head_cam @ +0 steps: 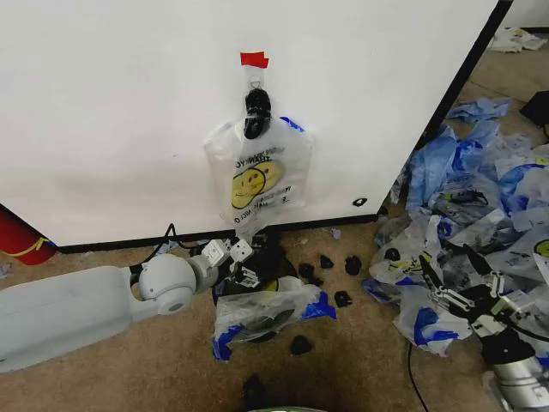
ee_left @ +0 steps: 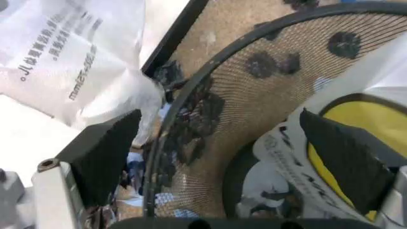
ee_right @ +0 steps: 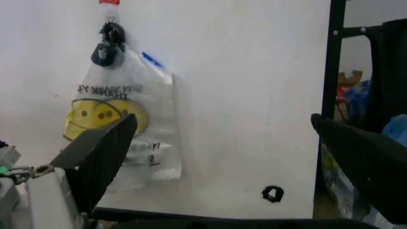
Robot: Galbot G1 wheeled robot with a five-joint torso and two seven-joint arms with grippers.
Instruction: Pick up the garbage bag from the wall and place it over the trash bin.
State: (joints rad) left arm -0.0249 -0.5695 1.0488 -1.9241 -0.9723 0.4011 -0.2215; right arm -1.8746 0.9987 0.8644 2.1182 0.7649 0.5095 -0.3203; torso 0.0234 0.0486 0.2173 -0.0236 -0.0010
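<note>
The garbage bag [head_cam: 257, 176] hangs on the white wall from a hook under red tape; its yellow smiley face also shows in the right wrist view [ee_right: 121, 119]. Below it stands the trash bin [head_cam: 260, 328], a black mesh bin whose rim [ee_left: 190, 100] crosses the left wrist view. A second clear bag with blue edges [head_cam: 283, 305] lies draped over the bin. My left gripper [head_cam: 251, 273] is low at the bin's far rim, open [ee_left: 222, 157], with the rim between its fingers. My right gripper [head_cam: 450, 276] hovers open over the bag pile, facing the wall [ee_right: 222, 152].
A mass of blue-and-clear bags [head_cam: 480, 197] covers the floor on the right. Small black scraps [head_cam: 330, 262] dot the carpet around the bin. A red cylinder [head_cam: 17, 236] stands at the far left by the wall. A black frame post [head_cam: 455, 86] edges the wall panel.
</note>
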